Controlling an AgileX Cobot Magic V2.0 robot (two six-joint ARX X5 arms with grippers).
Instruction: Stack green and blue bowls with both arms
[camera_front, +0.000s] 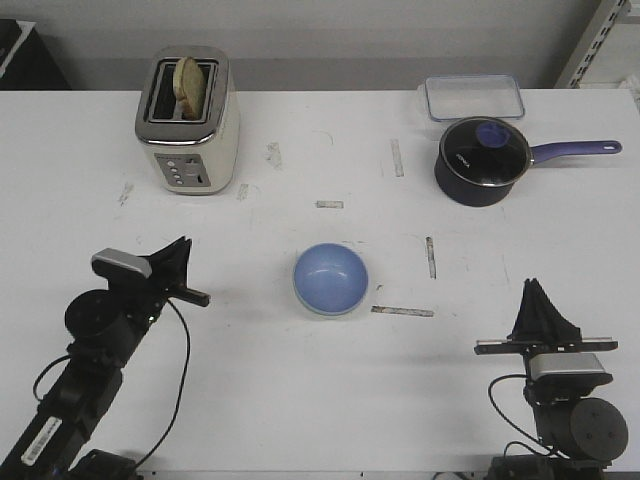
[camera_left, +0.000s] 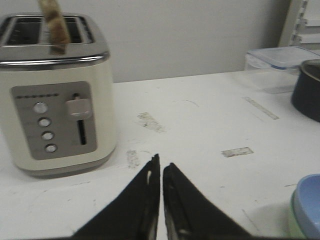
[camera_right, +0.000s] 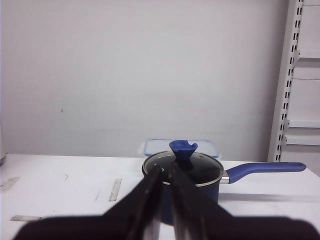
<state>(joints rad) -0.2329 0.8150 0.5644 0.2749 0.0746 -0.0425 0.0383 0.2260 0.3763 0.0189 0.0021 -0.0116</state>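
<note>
The light blue bowl (camera_front: 330, 277) sits nested inside the pale green bowl (camera_front: 313, 309) at the middle of the white table; only a thin green rim shows beneath it. Both also show at the edge of the left wrist view, blue bowl (camera_left: 310, 202) over green rim (camera_left: 293, 226). My left gripper (camera_front: 185, 243) (camera_left: 161, 161) is shut and empty, well to the left of the bowls. My right gripper (camera_front: 530, 285) (camera_right: 166, 169) is shut and empty, to the right of the bowls and nearer the front edge.
A cream toaster (camera_front: 188, 125) with a bread slice stands at the back left. A dark blue lidded saucepan (camera_front: 482, 160) and a clear lidded container (camera_front: 473, 97) stand at the back right. Tape marks (camera_front: 402, 311) lie on the table.
</note>
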